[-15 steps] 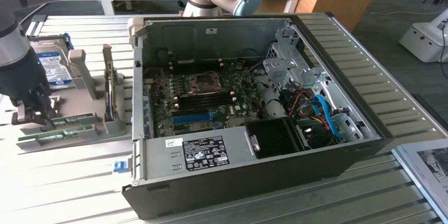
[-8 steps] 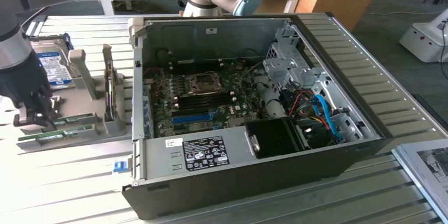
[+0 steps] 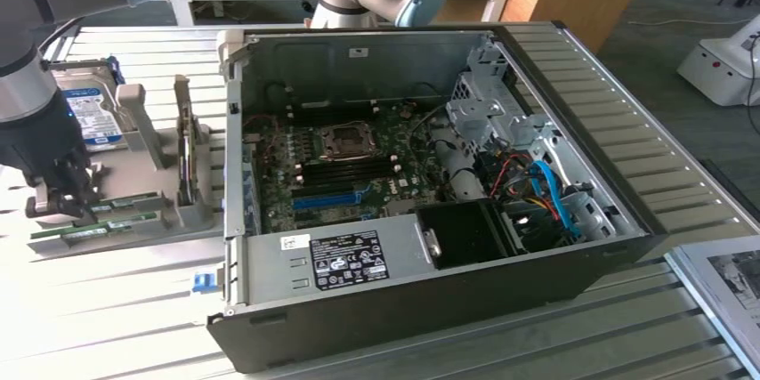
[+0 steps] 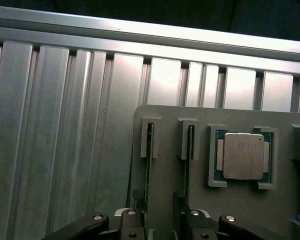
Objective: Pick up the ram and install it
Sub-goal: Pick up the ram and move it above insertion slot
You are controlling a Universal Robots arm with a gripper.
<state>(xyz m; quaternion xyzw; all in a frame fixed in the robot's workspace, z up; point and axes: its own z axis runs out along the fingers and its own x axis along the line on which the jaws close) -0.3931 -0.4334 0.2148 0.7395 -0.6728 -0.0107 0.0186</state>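
Note:
Two green ram sticks stand on edge in slots of a grey holder (image 4: pixel 165 117). One ram stick (image 4: pixel 149 165) runs in between my fingers and the other ram stick (image 4: pixel 189 157) lies just beside them. My gripper (image 4: pixel 157 222) is open, its jaws straddling the first stick without closing on it. In the exterior view my gripper (image 3: pixel 66 205) hangs low over the holder at the exterior view's left, with the ram sticks (image 3: pixel 119 218) lying next to its fingertips.
A CPU chip (image 4: pixel 243 156) sits in a recess of the holder beside the sticks. A hard drive (image 3: pixel 95 117) stands upright behind the holder. The open computer case (image 3: pixel 416 309) fills the middle of the slatted table, its motherboard (image 3: pixel 344 166) facing up.

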